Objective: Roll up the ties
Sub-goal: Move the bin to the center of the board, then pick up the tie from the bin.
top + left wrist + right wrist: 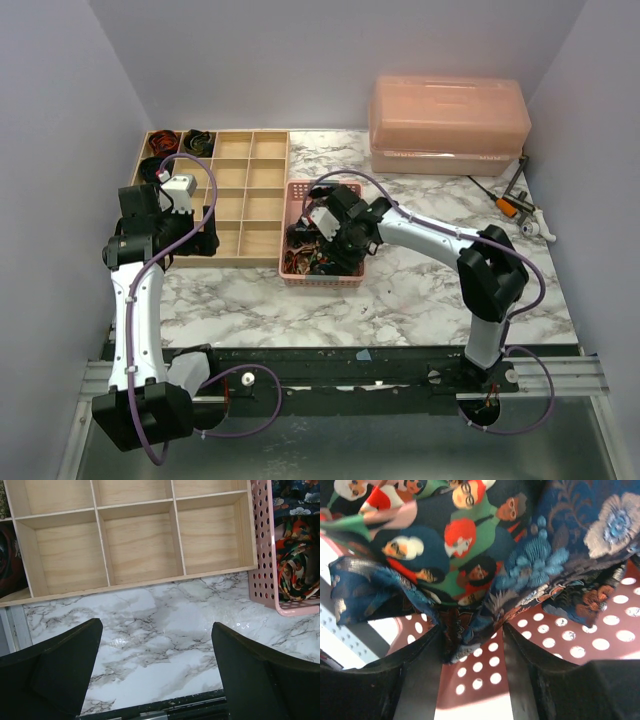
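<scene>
A heap of loose ties (303, 256) fills the pink mesh basket (299, 188). My right gripper (336, 250) reaches down into it. Its fingers stand apart in the right wrist view, and a fold of a navy floral tie (545, 560) hangs between the tips of the gripper (472, 630); a tie printed with faces (460, 535) lies behind. Three coiled ties (180, 143) sit in the far-left cells of the wooden tray (250, 190). My left gripper (156, 627) hovers wide open and empty over bare marble, just in front of the tray (135, 545).
The basket's wall (262, 555) with ties (295, 570) stands to the right of my left gripper. A translucent orange lidded box (448, 122) sits at the back right. Hand tools (515, 200) lie near the right edge. The table's front edge runs below the left fingers.
</scene>
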`<move>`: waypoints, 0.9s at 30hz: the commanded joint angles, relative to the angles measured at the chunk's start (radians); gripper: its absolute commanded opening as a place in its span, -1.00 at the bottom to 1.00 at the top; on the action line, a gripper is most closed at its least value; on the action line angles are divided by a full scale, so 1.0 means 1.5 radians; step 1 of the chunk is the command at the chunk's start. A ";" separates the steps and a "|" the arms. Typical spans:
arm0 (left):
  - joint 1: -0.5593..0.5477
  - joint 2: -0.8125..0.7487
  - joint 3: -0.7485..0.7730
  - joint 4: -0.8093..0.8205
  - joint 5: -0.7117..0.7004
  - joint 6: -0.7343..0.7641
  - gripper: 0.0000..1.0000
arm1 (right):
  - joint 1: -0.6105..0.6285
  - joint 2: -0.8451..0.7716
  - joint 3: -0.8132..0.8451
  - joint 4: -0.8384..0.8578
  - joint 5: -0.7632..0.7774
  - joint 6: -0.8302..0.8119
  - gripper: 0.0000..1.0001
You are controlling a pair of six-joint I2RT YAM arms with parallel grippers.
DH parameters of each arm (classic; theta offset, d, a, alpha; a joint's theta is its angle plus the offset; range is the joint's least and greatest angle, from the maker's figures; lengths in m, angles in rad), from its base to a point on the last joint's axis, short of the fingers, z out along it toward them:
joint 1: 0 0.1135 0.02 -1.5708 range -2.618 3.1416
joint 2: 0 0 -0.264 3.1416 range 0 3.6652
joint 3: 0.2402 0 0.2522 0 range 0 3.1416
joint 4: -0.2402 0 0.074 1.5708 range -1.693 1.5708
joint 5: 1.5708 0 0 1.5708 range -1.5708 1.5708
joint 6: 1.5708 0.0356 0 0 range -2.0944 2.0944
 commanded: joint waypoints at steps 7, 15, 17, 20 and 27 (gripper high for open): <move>-0.002 0.001 0.015 0.004 0.001 0.022 0.97 | 0.000 -0.004 -0.012 0.036 0.071 0.001 -0.99; -0.002 0.033 0.040 0.020 0.024 0.021 0.97 | -0.001 -0.129 0.026 0.035 0.050 -0.034 -0.99; -0.003 0.038 0.044 0.028 0.028 0.019 0.97 | 0.000 -0.158 0.037 0.047 0.063 -0.040 -0.99; -0.003 0.047 0.048 0.036 0.038 0.014 0.97 | -0.001 -0.185 0.069 0.056 0.092 -0.053 -0.99; -0.003 0.071 0.066 0.053 0.061 0.003 0.97 | -0.001 -0.200 0.176 0.069 0.157 -0.069 -0.99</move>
